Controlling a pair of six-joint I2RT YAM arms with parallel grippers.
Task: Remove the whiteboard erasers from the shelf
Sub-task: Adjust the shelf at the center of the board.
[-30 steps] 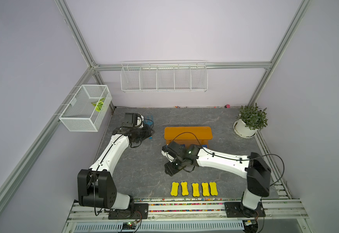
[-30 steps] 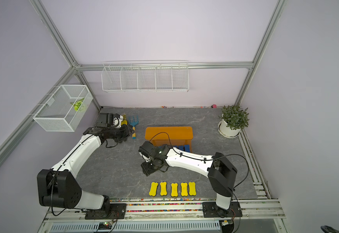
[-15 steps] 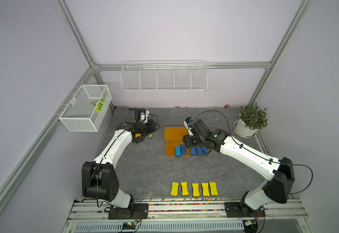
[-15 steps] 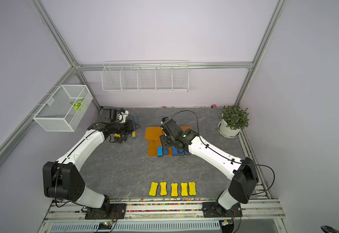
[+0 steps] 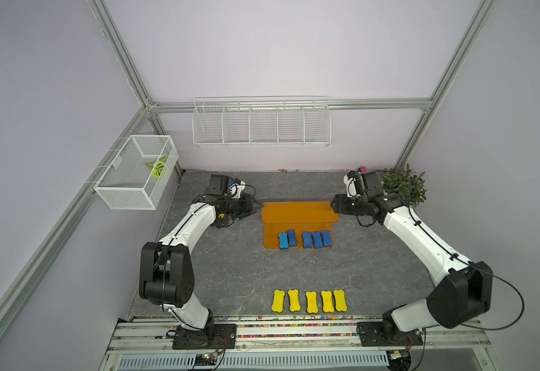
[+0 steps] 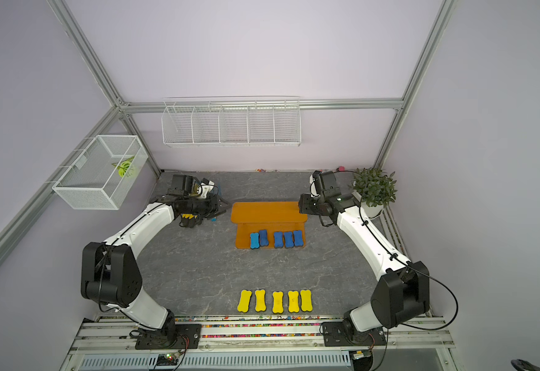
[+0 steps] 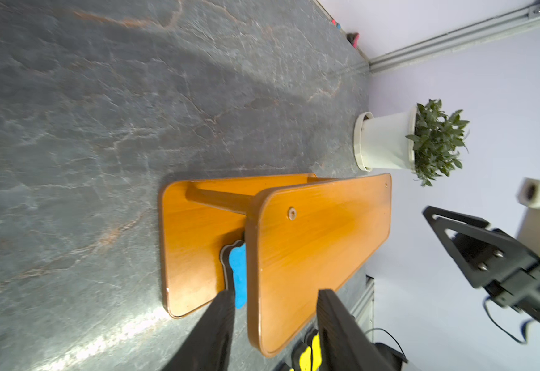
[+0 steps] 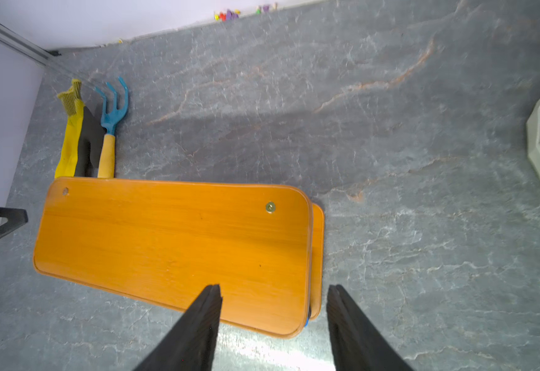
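Gaping and empty, the left gripper (image 5: 253, 207) and right gripper (image 5: 333, 205) hang at opposite ends of the shelf (image 5: 299, 211). Five blue erasers (image 5: 305, 239) lie on its lower board. Five yellow erasers (image 5: 309, 301) sit in a row on the table (image 5: 230, 263), well apart from the shelf.

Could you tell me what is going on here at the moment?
The robot is reaching for both ends of the orange shelf. Five yellow erasers lie on the table at the front; five blue erasers sit on the shelf's lower board. The left gripper and right gripper hover open at opposite ends of the shelf, holding nothing.
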